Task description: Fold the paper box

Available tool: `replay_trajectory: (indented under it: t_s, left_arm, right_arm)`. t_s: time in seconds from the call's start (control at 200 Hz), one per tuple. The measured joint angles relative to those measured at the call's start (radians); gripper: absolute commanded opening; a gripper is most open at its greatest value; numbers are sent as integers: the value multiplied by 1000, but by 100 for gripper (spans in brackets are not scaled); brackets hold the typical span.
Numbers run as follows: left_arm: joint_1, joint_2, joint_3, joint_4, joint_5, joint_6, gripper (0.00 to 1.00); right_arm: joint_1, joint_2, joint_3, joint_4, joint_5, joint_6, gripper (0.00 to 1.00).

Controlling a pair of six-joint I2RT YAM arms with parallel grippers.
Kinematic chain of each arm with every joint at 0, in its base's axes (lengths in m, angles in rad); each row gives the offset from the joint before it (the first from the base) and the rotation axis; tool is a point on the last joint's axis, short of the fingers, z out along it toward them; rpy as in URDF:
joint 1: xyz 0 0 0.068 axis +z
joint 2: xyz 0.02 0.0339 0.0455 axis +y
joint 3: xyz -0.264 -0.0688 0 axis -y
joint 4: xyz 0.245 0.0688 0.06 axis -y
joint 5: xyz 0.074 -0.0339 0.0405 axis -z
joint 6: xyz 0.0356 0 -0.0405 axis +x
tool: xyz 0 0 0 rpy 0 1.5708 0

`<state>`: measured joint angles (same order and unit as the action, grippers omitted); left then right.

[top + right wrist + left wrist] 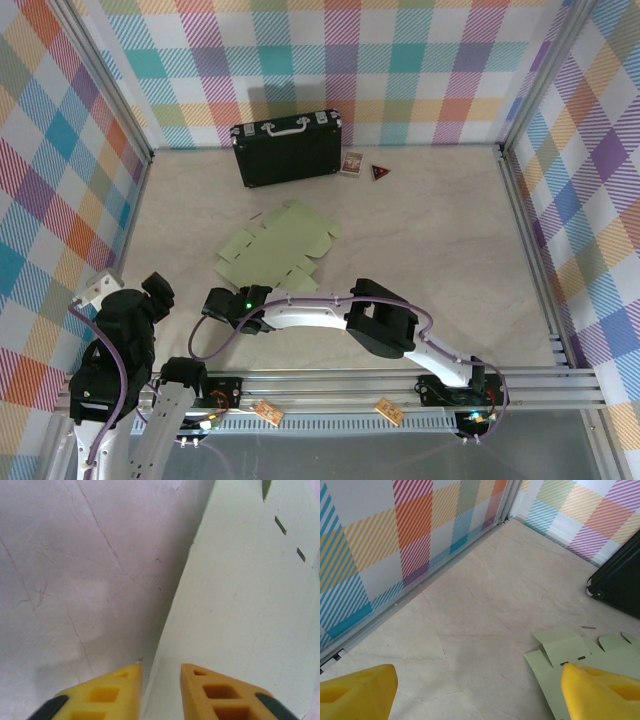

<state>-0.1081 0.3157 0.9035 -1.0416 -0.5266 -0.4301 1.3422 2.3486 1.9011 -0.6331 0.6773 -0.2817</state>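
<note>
The paper box [276, 246] is a pale green flat cut-out with flaps, lying in the middle of the table. The left wrist view catches its left flaps [565, 647]. My right gripper [216, 303] has reached across to the card's near-left part. In the right wrist view its yellow fingers [112, 692] stand narrowly apart, astride the edge of the paper box [240, 605]. I call the right gripper [161, 672] open, not pinched on the card. My left gripper [480, 695] hangs wide open over bare table, left of the card.
A black hard case [287, 150] with a metal handle stands at the back wall. A small printed card [351, 163] and a dark triangular piece [380, 172] lie to its right. Checkered walls on metal rails [140, 130] enclose the table.
</note>
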Motion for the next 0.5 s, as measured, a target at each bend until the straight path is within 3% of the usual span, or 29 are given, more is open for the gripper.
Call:
replay_trajectory:
  t_s: [0.21, 0.5]
  left_arm:
    - [0, -3, 0, 0, 11, 0, 85]
    - [0, -10, -5, 0, 13, 0, 85]
  right_arm:
    - [0, 0, -8, 17, 8, 3, 0]
    - [-1, -61, -69, 37, 22, 6, 0]
